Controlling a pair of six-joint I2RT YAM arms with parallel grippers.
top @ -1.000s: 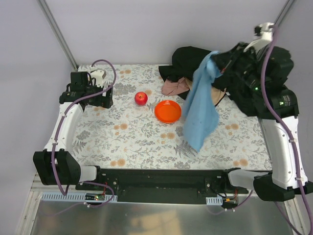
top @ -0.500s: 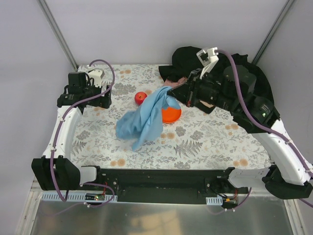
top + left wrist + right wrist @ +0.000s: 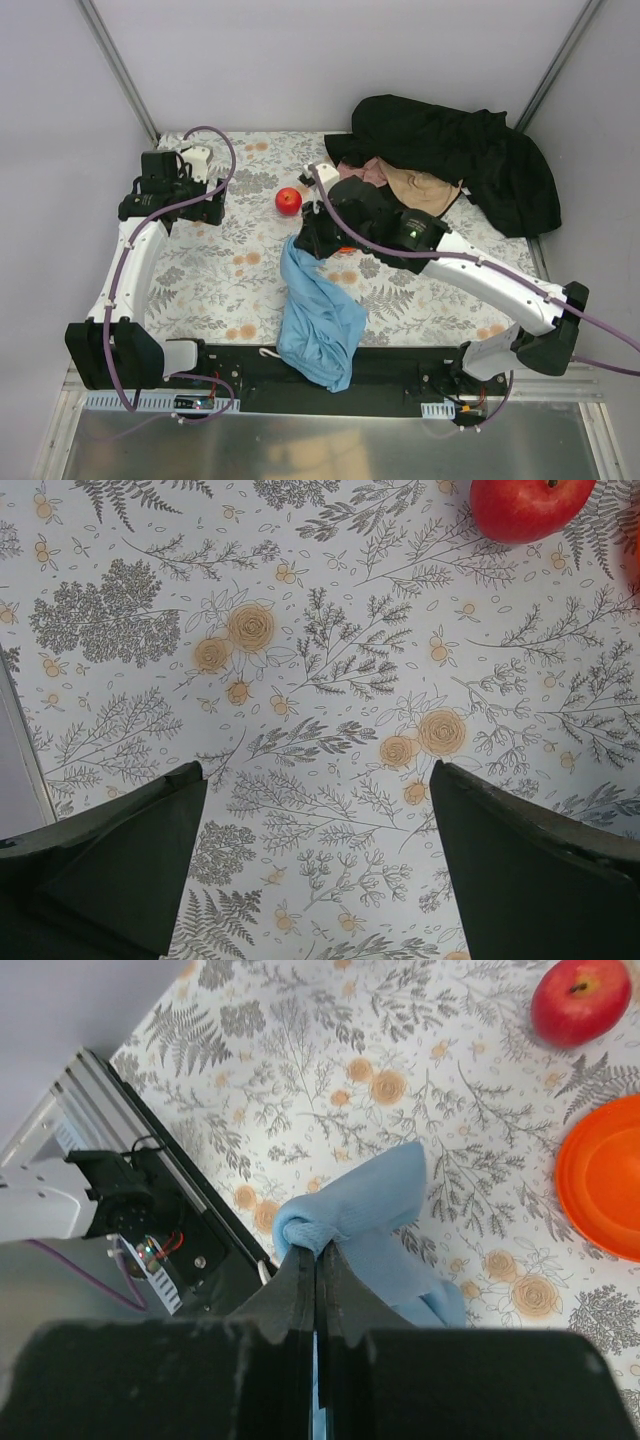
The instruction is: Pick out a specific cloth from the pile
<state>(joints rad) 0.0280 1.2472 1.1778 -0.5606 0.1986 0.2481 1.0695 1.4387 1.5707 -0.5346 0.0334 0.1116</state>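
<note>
Part of the cloth (image 3: 360, 1205) vanishes behind the right fingers (image 3: 285, 1310) (the orange plate (image 3: 605, 1175) runs off-frame).

Right jaws pinched, left jaws apart.

Left arm (image 3: 135, 250) and right arm (image 3: 490, 283), as I view them from my console: white link shells between black joint housings, each rising from a black base block (image 3: 110, 350). A purple cable (image 3: 590, 320) runs along each arm. The left gripper (image 3: 315, 770) has dark, matte wedge fingers (image 3: 110, 870); the right gripper (image 3: 316, 1258) is black.
</note>
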